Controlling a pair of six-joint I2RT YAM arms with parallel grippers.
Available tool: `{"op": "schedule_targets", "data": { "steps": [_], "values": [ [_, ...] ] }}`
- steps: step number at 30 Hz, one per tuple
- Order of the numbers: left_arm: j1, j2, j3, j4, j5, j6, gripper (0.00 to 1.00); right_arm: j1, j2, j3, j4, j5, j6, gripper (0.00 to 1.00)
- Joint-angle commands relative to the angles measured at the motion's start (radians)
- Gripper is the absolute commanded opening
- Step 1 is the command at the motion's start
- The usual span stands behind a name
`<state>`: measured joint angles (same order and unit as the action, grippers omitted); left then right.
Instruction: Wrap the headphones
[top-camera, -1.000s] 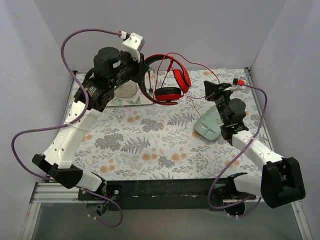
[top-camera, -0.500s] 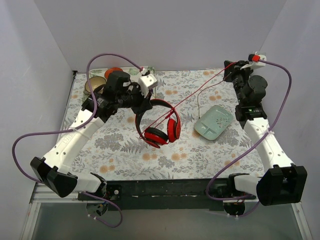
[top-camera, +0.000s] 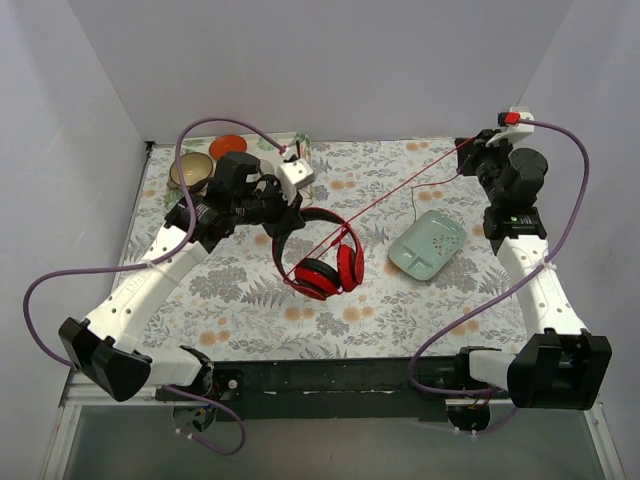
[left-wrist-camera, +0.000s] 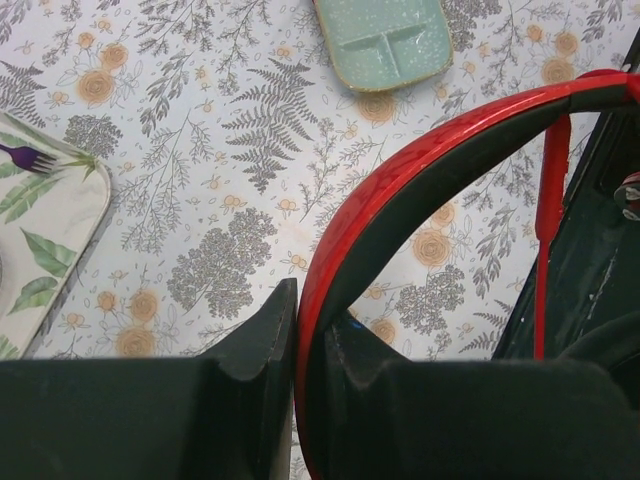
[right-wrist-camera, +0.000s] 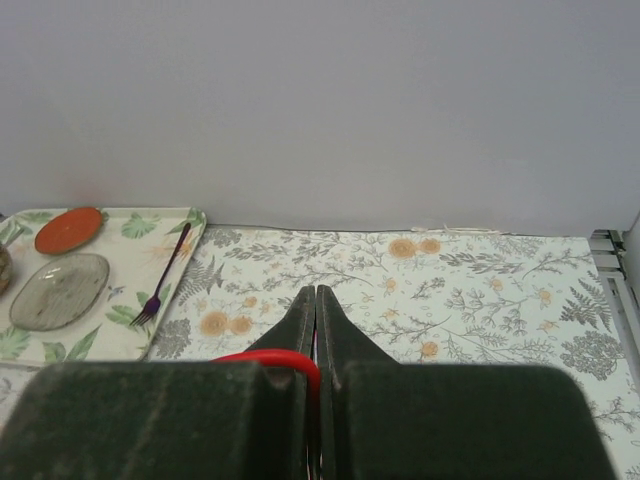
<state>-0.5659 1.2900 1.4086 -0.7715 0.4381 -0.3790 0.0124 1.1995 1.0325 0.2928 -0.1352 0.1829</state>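
The red headphones (top-camera: 322, 262) with black headband hang over the middle of the table, cups lowest. My left gripper (top-camera: 289, 214) is shut on the headband; in the left wrist view the red band (left-wrist-camera: 400, 180) runs between its closed fingers, where the gripper (left-wrist-camera: 312, 325) shows. The thin red cable (top-camera: 400, 193) runs taut from the cups up to my right gripper (top-camera: 470, 156) at the back right. In the right wrist view that gripper (right-wrist-camera: 316, 297) is shut on the red cable (right-wrist-camera: 290, 357), which loops out beside its fingers.
A pale green divided plate (top-camera: 428, 243) lies right of the headphones, also in the left wrist view (left-wrist-camera: 385, 40). A leaf-print tray (right-wrist-camera: 190, 225) at the back left holds an orange bowl (top-camera: 228, 146), another bowl (top-camera: 190, 168) and a purple fork (right-wrist-camera: 165, 275).
My left arm brought the headphones from the back down to the table's middle. My right gripper rose and moved to the back right, drawing the cable taut.
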Motion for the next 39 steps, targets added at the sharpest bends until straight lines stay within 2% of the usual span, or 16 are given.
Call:
{"op": "schedule_targets", "data": {
  "steps": [1, 5, 8, 9, 11, 14, 17, 18, 20, 21, 24, 29, 33, 37, 39],
  "values": [
    [0.001, -0.069, 0.064, -0.003, 0.109, -0.107, 0.0, -0.045, 0.037, 0.051, 0.023, -0.108, 0.007, 0.01],
    [0.0, -0.077, 0.193, 0.086, 0.111, -0.249, 0.0, -0.026, 0.101, 0.043, 0.016, -0.211, 0.036, 0.01],
    [0.0, -0.017, 0.402, 0.077, 0.036, -0.342, 0.0, 0.052, 0.152, 0.014, 0.058, -0.205, 0.032, 0.01],
    [0.0, 0.014, 0.521, 0.04, 0.013, -0.359, 0.0, 0.102, 0.193, 0.017, 0.065, -0.201, 0.026, 0.01],
    [0.0, 0.061, 0.599, 0.038, -0.047, -0.395, 0.0, 0.153, 0.239, 0.04, 0.062, -0.19, 0.021, 0.01],
    [0.0, 0.057, 0.613, 0.119, -0.113, -0.449, 0.0, 0.253, 0.328, 0.067, 0.069, -0.195, 0.032, 0.01],
    [0.0, 0.058, 0.621, 0.173, -0.237, -0.475, 0.0, 0.351, 0.402, 0.092, 0.086, -0.196, 0.05, 0.01],
    [0.0, 0.051, 0.61, 0.219, -0.31, -0.483, 0.0, 0.398, 0.429, 0.089, 0.112, -0.195, 0.073, 0.01],
    [0.0, 0.032, 0.557, 0.28, -0.366, -0.508, 0.0, 0.443, 0.448, 0.071, 0.158, -0.193, 0.11, 0.01],
    [0.001, 0.04, 0.561, 0.293, -0.41, -0.518, 0.0, 0.489, 0.46, 0.057, 0.231, -0.19, 0.154, 0.01],
    [0.001, 0.061, 0.569, 0.307, -0.464, -0.549, 0.0, 0.569, 0.492, 0.011, 0.349, -0.184, 0.219, 0.03],
    [0.001, 0.095, 0.592, 0.325, -0.503, -0.534, 0.0, 0.661, 0.537, -0.077, 0.515, -0.146, 0.349, 0.12],
    [0.0, 0.1, 0.592, 0.328, -0.49, -0.52, 0.0, 0.686, 0.571, -0.098, 0.572, -0.104, 0.386, 0.22],
    [0.001, 0.089, 0.59, 0.324, -0.473, -0.514, 0.0, 0.684, 0.591, -0.101, 0.606, -0.104, 0.394, 0.23],
    [0.001, 0.089, 0.599, 0.324, -0.492, -0.508, 0.0, 0.684, 0.594, -0.107, 0.592, -0.087, 0.386, 0.27]
  ]
}}
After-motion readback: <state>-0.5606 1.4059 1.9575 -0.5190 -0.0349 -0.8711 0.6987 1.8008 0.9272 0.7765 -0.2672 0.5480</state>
